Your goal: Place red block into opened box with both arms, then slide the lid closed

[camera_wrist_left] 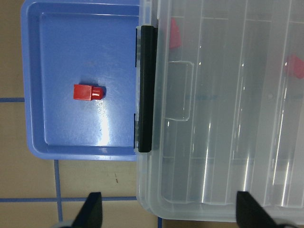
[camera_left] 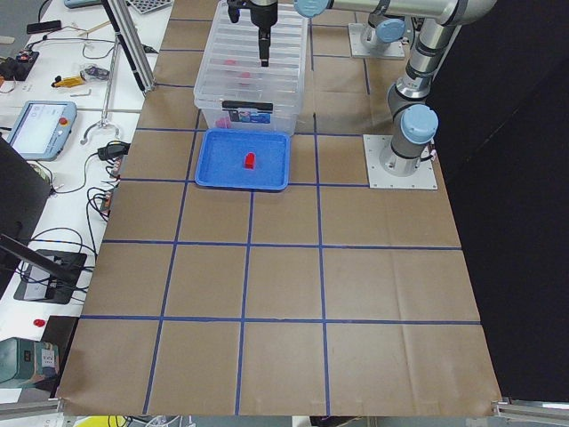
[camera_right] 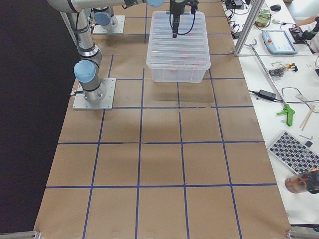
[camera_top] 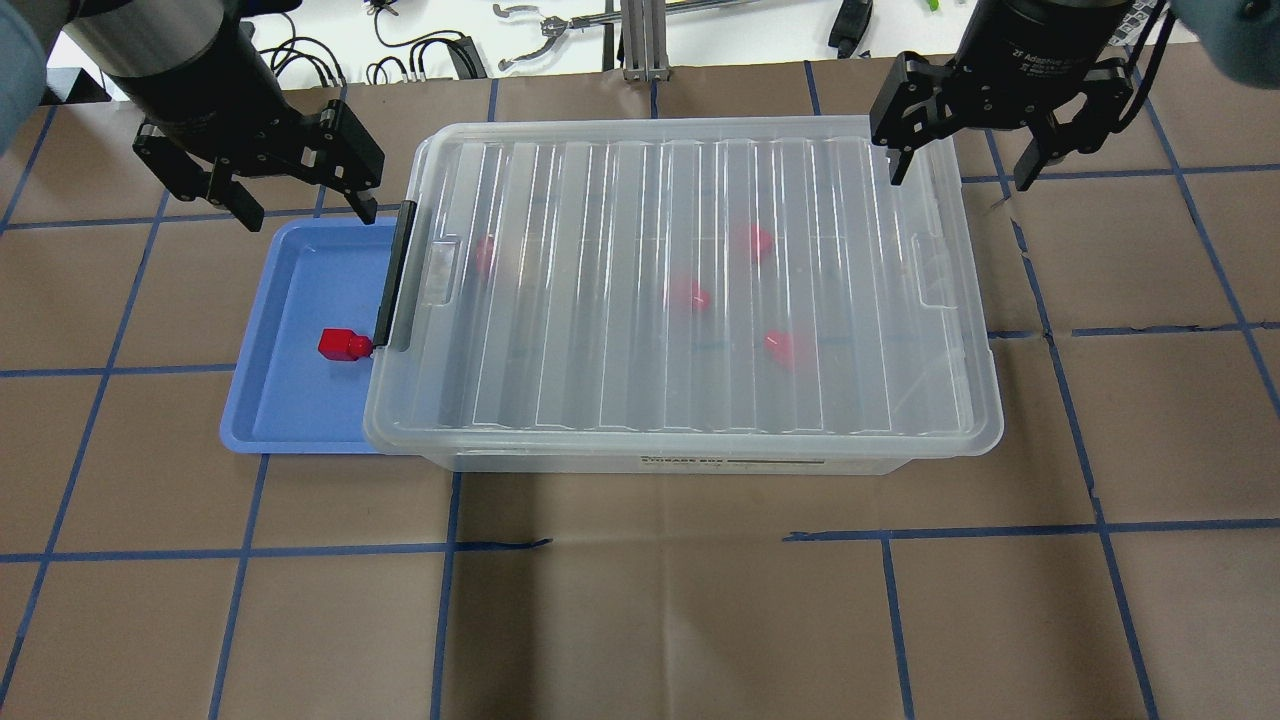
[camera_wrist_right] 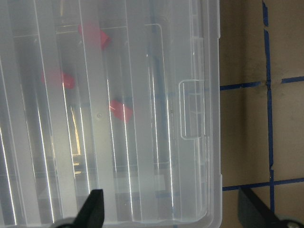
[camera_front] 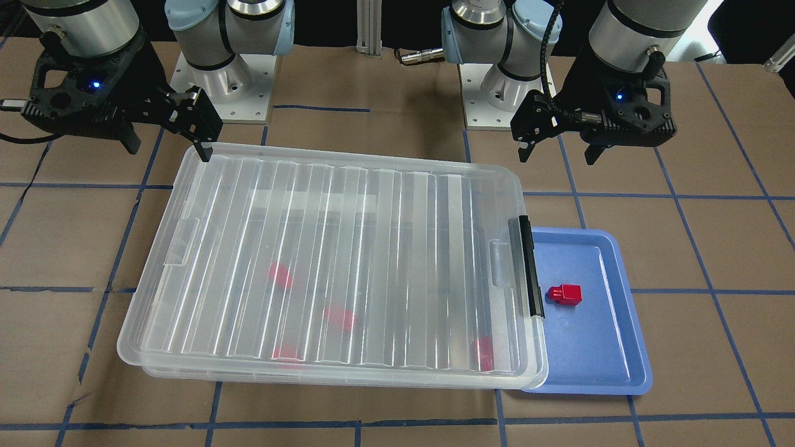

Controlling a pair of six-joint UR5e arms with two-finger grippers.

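Observation:
The clear box sits mid-table with the ribbed clear lid lying over it, so its whole top is covered. Several red blocks show blurred through the lid, one being a red block near the middle. Another red block lies in the blue tray, also seen in the left wrist view as the red block. My left gripper hangs open and empty above the tray's far edge beside the black latch bar. My right gripper is open and empty, straddling the lid's far left corner.
The blue tray is tucked partly under the box's latch end. Both arm bases stand just behind the box. Brown paper with blue tape lines covers the table. Benches with tools and cables line the table's long side opposite the arm bases.

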